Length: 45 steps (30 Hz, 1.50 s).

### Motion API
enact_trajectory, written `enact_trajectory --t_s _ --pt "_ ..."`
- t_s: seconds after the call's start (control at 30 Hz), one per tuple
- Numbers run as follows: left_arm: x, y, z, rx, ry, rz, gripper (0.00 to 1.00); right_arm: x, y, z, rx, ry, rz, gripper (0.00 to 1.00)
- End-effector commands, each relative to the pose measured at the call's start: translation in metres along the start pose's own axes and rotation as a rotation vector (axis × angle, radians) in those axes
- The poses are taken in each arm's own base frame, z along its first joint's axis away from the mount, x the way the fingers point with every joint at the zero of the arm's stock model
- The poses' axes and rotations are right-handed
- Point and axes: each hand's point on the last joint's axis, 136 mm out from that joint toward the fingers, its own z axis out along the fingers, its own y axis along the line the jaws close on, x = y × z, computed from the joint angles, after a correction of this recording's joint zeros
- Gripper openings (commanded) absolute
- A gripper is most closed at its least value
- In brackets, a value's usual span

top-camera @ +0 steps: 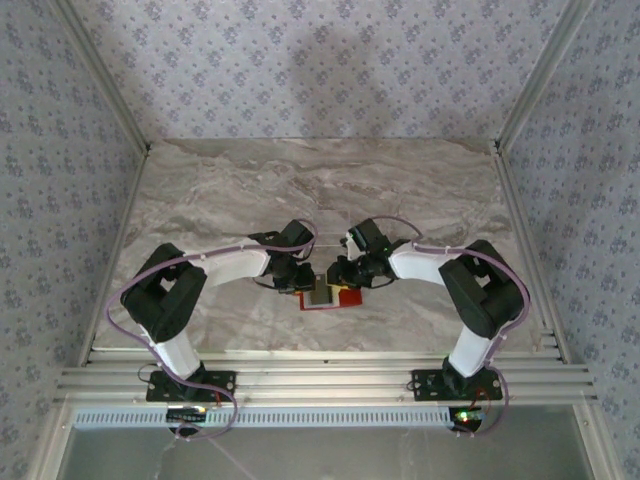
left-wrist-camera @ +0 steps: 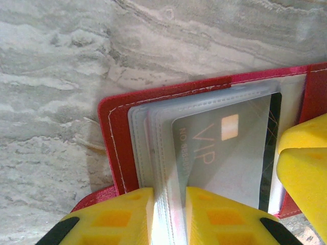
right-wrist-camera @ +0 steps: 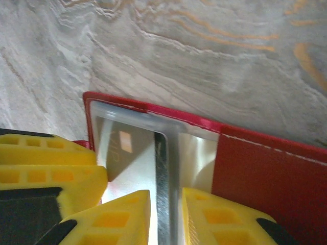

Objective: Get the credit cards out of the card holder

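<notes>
The credit card (left-wrist-camera: pixel 225 153) inside the open card holder (left-wrist-camera: pixel 115 138) reads "VIP" in large pale letters; beside it runs a smaller line beginning "NO", digits blurred.

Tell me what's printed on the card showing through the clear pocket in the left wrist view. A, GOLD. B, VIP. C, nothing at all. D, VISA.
B: the card inside the clear pocket of the open red card holder reads VIP, next to a small gold chip.
</notes>
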Motion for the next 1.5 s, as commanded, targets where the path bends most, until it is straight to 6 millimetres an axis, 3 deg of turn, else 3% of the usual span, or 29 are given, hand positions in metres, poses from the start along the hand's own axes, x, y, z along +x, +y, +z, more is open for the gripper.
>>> enact_trajectory --t_s 0.0,0.57,0.87,1.07,1.47 --pt "0.015 0.024 0.006 -0.095 0.051 -0.012 0.24 0.008 -0.017 0.002 0.060 0.024 0.011 0.25" --pt "0.017 0.021 0.009 -0.099 0.060 -0.005 0.24 0.014 0.001 0.012 -0.069 0.067 0.013 0.20" --pt "0.017 0.021 0.008 -0.103 0.058 -0.006 0.24 0.015 -0.003 0.012 -0.065 0.069 0.015 0.15" --pt "0.017 0.024 0.006 -0.117 0.051 -0.005 0.24 0.012 -0.007 0.004 -0.040 0.044 0.015 0.08" --pt "0.019 0.029 0.003 -0.130 0.041 -0.016 0.25 0.009 -0.019 -0.010 -0.015 0.020 0.030 0.03"
